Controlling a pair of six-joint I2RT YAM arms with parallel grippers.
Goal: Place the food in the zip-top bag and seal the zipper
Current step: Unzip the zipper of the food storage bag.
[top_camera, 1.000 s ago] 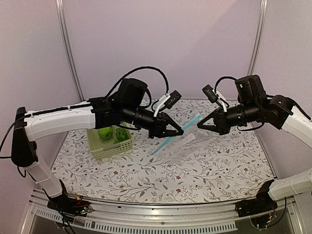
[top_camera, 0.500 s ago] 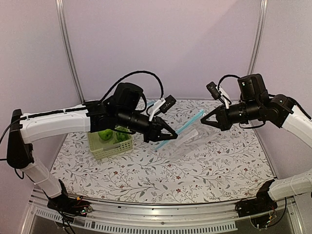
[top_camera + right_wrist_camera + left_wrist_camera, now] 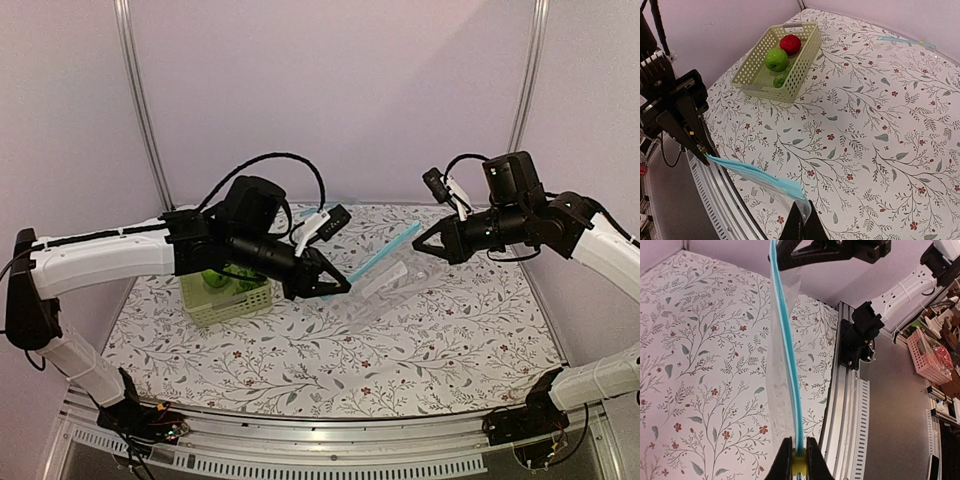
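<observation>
The clear zip-top bag [image 3: 388, 290] hangs stretched between my two grippers above the table. Its light blue zipper [image 3: 380, 256] runs taut from one to the other and also shows in the left wrist view [image 3: 786, 340] and the right wrist view [image 3: 747, 171]. My left gripper [image 3: 338, 287] [image 3: 799, 460] is shut on the zipper's left end. My right gripper [image 3: 420, 246] [image 3: 802, 227] is shut on the bag's right top corner. The red apple [image 3: 790, 44] and green apple [image 3: 776, 59] lie in the basket. In the top view only the green apple [image 3: 213, 277] shows.
The pale green plastic basket [image 3: 790, 87] [image 3: 228, 305] stands at the table's left, partly under my left arm. A thin blue strip [image 3: 905, 41] lies near the far edge. The table's metal front rail [image 3: 840, 405] runs close below the bag.
My left gripper has slid left and slightly down along the zipper, away from the right gripper. The right gripper has shifted a little. The bag is stretched longer.
</observation>
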